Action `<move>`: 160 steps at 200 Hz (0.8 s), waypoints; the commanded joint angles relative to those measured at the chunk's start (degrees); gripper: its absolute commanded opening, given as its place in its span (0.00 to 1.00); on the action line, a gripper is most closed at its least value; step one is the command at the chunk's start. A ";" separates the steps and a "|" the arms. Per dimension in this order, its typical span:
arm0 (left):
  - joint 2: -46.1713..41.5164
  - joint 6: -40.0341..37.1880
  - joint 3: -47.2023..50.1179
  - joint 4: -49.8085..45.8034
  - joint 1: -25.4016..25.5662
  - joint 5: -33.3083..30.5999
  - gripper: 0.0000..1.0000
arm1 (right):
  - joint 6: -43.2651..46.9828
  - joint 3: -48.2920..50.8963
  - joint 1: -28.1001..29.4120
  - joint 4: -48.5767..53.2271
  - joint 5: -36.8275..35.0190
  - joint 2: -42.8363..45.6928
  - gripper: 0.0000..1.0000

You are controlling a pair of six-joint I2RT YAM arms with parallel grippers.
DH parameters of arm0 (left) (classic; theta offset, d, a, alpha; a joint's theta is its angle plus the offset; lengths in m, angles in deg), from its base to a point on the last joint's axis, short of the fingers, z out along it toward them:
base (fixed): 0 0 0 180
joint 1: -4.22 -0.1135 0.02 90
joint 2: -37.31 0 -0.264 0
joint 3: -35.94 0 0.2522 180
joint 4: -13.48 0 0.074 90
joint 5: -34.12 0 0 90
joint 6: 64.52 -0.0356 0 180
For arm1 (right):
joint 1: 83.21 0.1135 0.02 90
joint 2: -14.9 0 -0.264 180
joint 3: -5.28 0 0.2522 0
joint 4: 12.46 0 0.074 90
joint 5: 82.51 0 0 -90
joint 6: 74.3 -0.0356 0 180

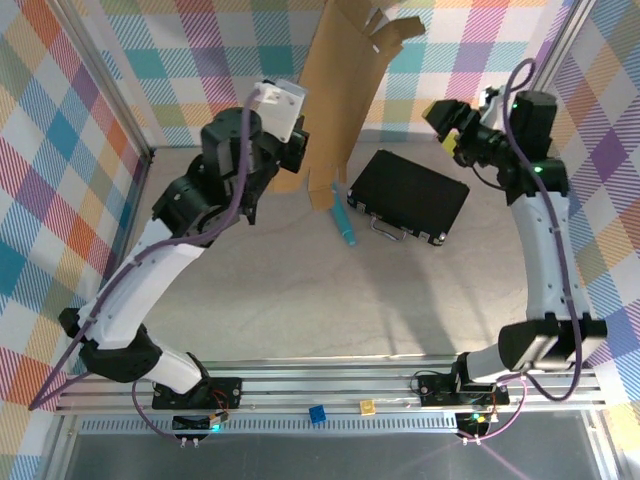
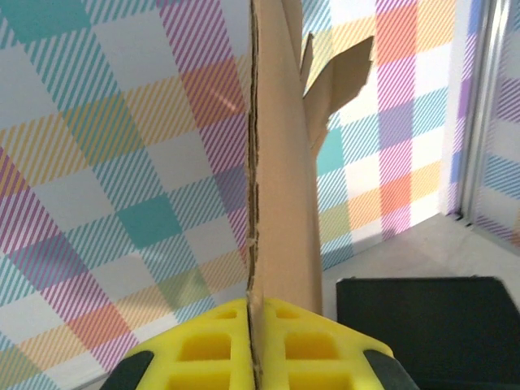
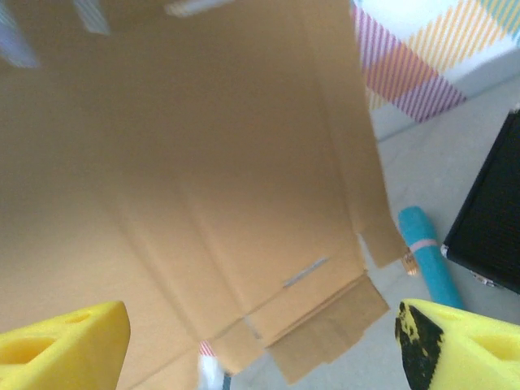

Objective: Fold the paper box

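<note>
paper box [image 1: 338, 90]: plain brown corrugated sheet, die-cut, not formed into a box. it stands nearly upright, rising out of the left gripper [image 2: 254, 345] and well above it. the top end carries loose flaps and a jagged tab bent toward the right arm's side. the bottom end has short tabs and slits, hanging just beside the left gripper, low near the table [image 1: 300, 300].

left gripper: jaws pressed together on the sheet's edge, cardboard pinched between the yellow pads.

right gripper [image 1: 447, 122]: jaws spread wide, nothing between them. it faces the sheet's broad side and stands apart from it.

surface and room: pale beige table. a black case [image 1: 408, 195] lies flat between the two grippers, nearer the right one and on its base side. a teal stick [image 1: 343, 222] lies just beside the case's left corner, under the sheet's bottom edge. pastel checked walls [image 1: 90, 110] all round, with aluminium posts at the corners. a metal rail [image 1: 330, 385] at the near edge holds both arm bases. a small blue block [image 1: 318, 414] and a yellow block [image 1: 368, 406] sit by it.

views compared: the left wrist view sees the sheet edge-on, with the fluted core visible as a thin vertical line from the pads upward. the right wrist view sees the flat face, blurred, with crease lines, a slot, and a pale band on the teal stick. the overhead view gives the sheet's slight lean and the gap to the right gripper.
</note>
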 commanded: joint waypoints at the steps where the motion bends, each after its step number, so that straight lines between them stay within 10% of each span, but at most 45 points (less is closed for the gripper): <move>1: -2.70 3.50 -2.71 -2.08 -0.66 4.61 0.00 | -2.15 8.74 -0.84 -24.10 12.43 -4.10 0.84; 104: -7.89 12.70 -12.93 -17.54 -2.39 12.23 0.00 | -11.89 6.49 1.29 -60.33 29.24 -27.18 0.89; 160: -7.99 18.74 -15.91 -22.36 -6.12 16.55 0.00 | -38.35 0.95 4.14 -93.48 27.16 -36.96 0.91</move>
